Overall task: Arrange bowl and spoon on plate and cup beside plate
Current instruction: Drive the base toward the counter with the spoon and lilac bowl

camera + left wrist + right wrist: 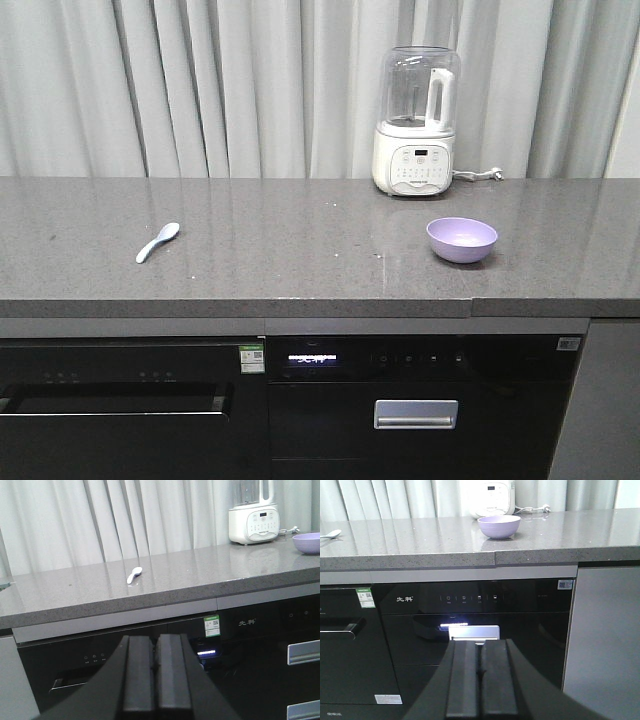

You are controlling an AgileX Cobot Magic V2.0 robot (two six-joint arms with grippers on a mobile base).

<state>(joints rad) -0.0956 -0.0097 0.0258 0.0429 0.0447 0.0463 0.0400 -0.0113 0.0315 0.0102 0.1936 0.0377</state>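
Spoon [158, 243] lies left on the counter [300, 225], handle angled toward the front-left, ahead of the left gripper [155, 645], while the bowl [462, 240] sits right, nearer the right gripper [479, 647], both grippers held above counter height, fingers pressed together, empty.

A grey speckled stone countertop [300, 255] runs the full width, backed by pale grey pleated curtains [200, 80]. A white blender [415, 125] with a clear jug stands near its back edge, right of centre. Below sit black glass-fronted built-in appliances [330, 420] and a grey cabinet panel [605, 400].
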